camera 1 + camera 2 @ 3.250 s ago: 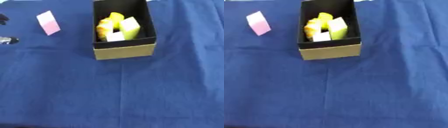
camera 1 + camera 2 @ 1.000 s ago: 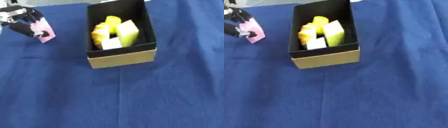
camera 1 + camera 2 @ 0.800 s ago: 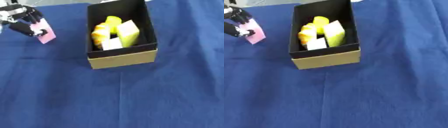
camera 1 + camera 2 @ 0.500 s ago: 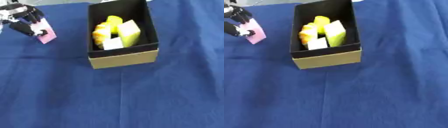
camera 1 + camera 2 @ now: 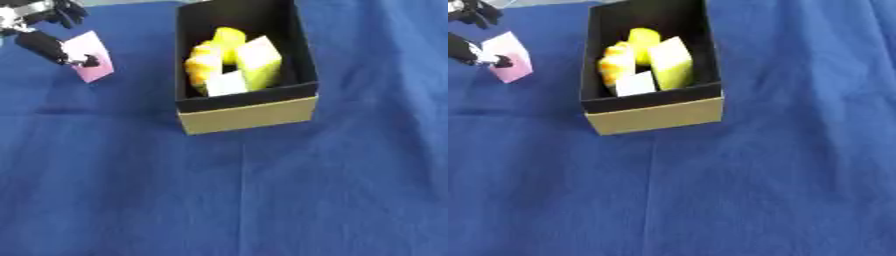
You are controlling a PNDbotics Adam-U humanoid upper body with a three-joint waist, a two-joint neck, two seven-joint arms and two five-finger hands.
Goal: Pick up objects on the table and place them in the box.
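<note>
the left hand [image 5: 39,30] sat at the upper left corner of the blue cloth [image 5: 262,190], its black fingers [image 5: 45,46] spread open at a pink block [image 5: 90,62], one fingertip lying across the block's face. the block stood tilted, well to the left of the box [image 5: 245,112]. the box held yellow pieces [image 5: 219,50] and a white one [image 5: 227,84]. the right hand was nowhere to be seen.

No lettering to call anywhere: the pink block [image 5: 88,56] at ten o'clock shows a blank face, and the black-lined cardboard box [image 5: 249,114] at twelve o'clock carries no label or number.
</note>
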